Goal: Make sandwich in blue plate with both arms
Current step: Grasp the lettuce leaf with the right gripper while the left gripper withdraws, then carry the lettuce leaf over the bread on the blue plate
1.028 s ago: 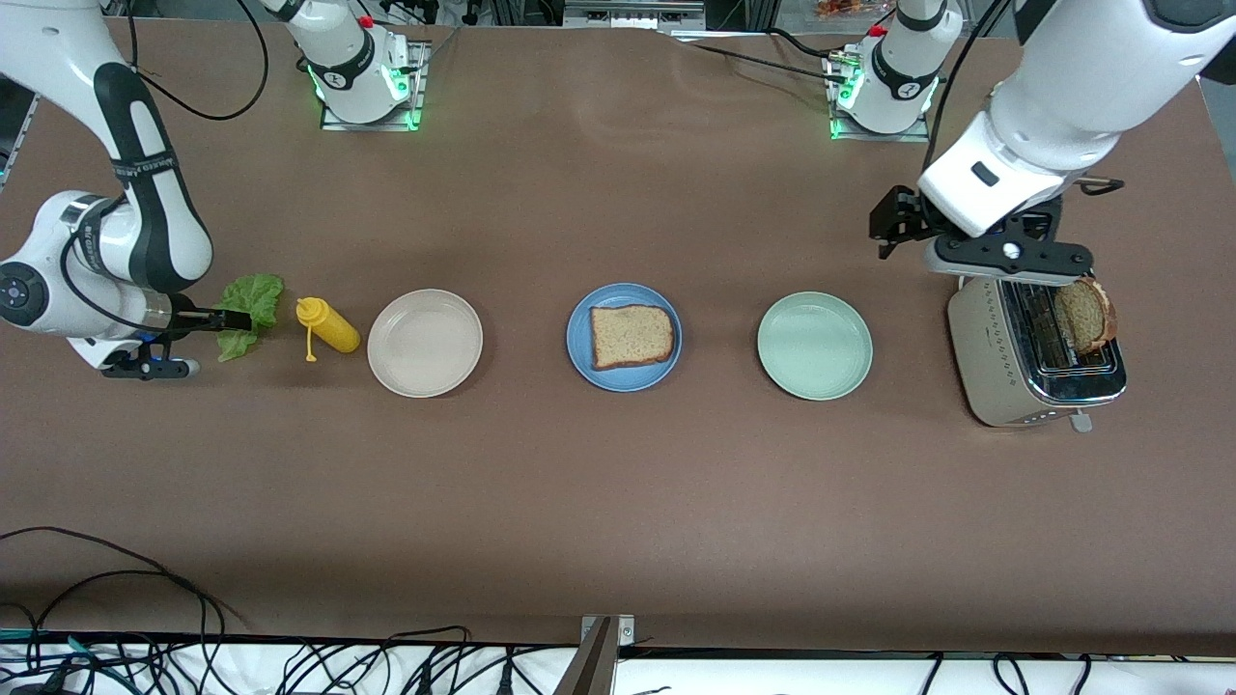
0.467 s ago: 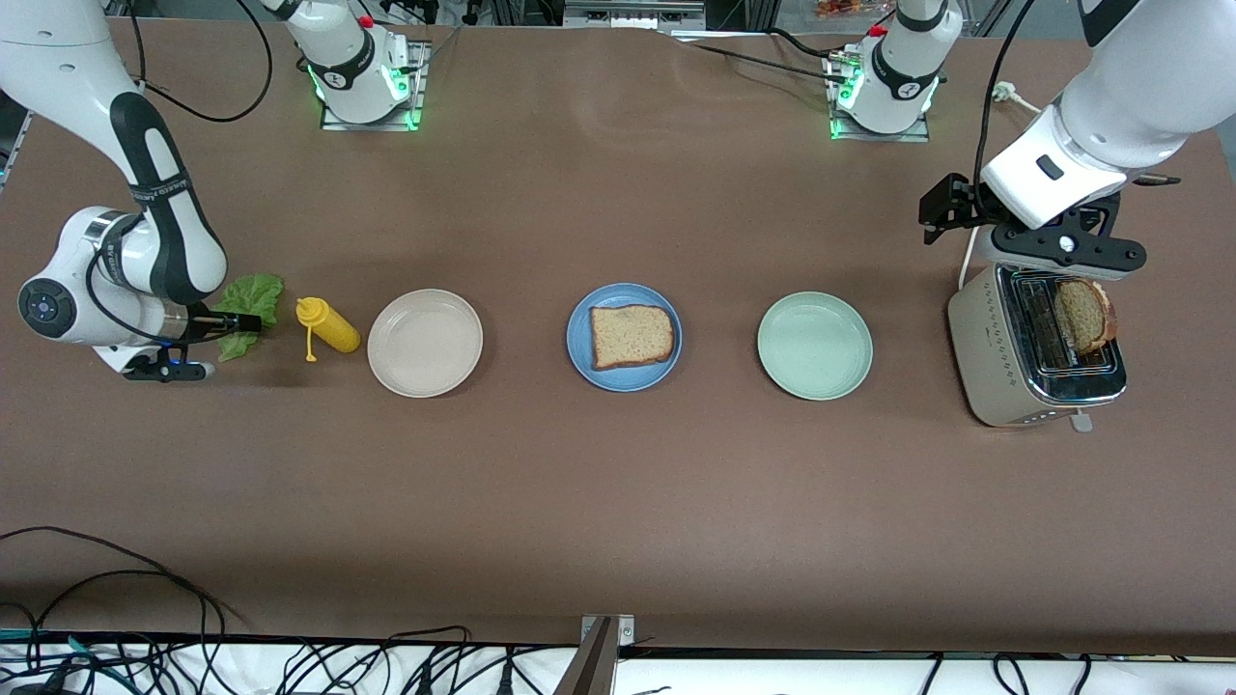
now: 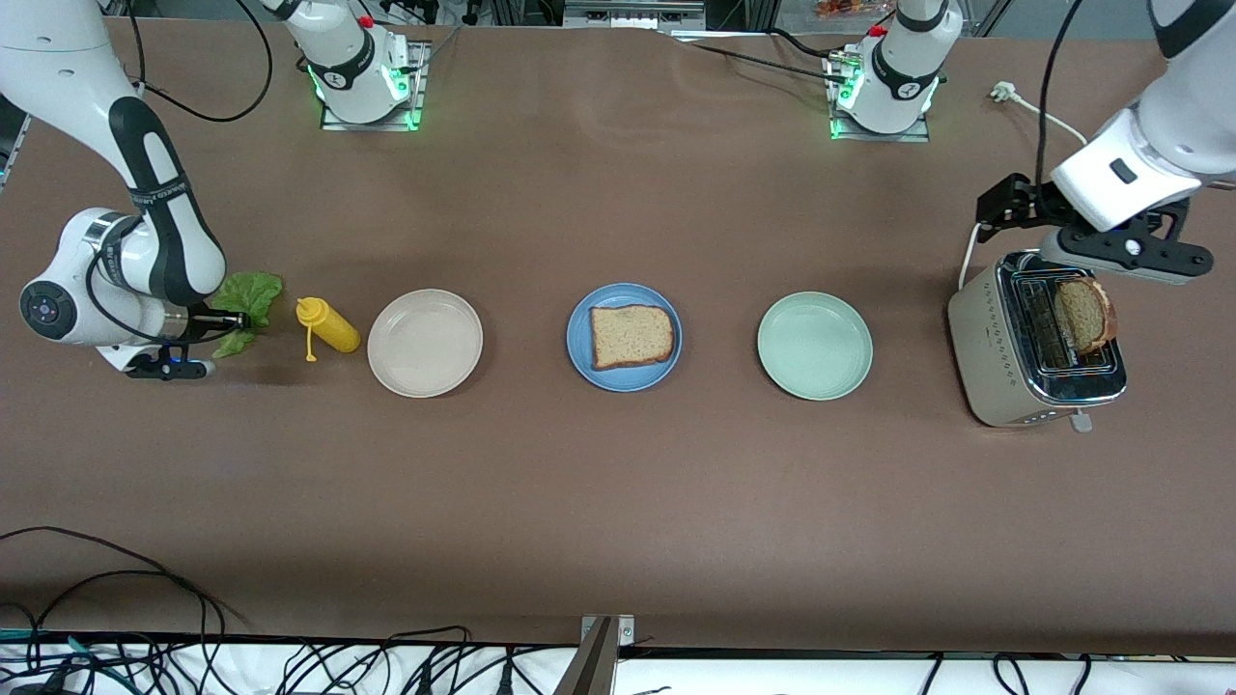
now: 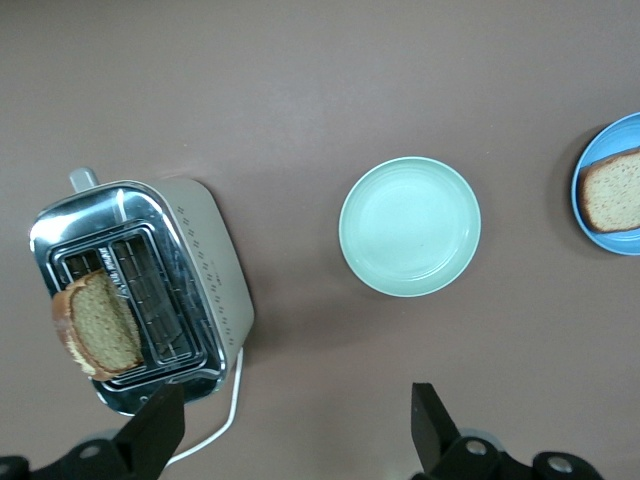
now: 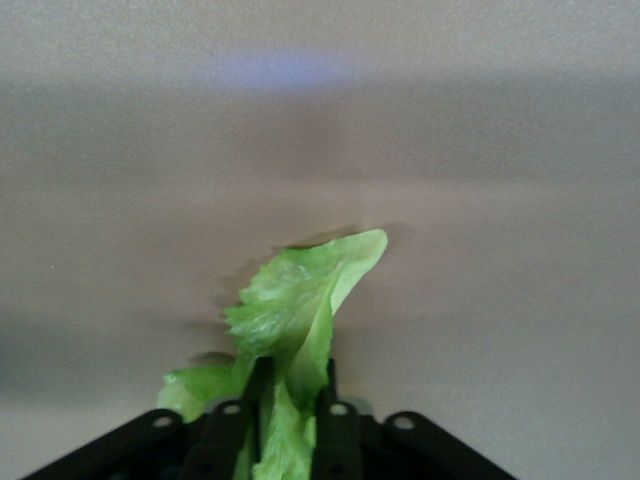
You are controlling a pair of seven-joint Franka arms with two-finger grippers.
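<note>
One brown bread slice (image 3: 631,336) lies flat in the blue plate (image 3: 579,359) at mid table; both also show at the edge of the left wrist view, the slice (image 4: 615,190) on the plate (image 4: 612,132). A second slice (image 3: 1083,315) (image 4: 97,325) stands in the toaster's slot. The green lettuce leaf (image 3: 249,294) (image 5: 300,300) is at the right arm's end of the table, and my right gripper (image 3: 230,319) (image 5: 293,400) is closing on its edge. My left gripper (image 3: 1128,253) (image 4: 295,435) hangs open and empty over the toaster's edge nearest the robots' bases.
A yellow squeeze bottle (image 3: 330,325) lies between the lettuce and a beige-white plate (image 3: 425,343). A pale green plate (image 3: 814,346) (image 4: 410,226) sits between the blue plate and the steel toaster (image 3: 1004,376) (image 4: 210,280). The toaster's white cord (image 3: 1038,108) runs toward the bases.
My right gripper is closing on the lettuce leaf. The left arm has swung toward its own end of the table, uncovering the toaster, with its gripper still open.
</note>
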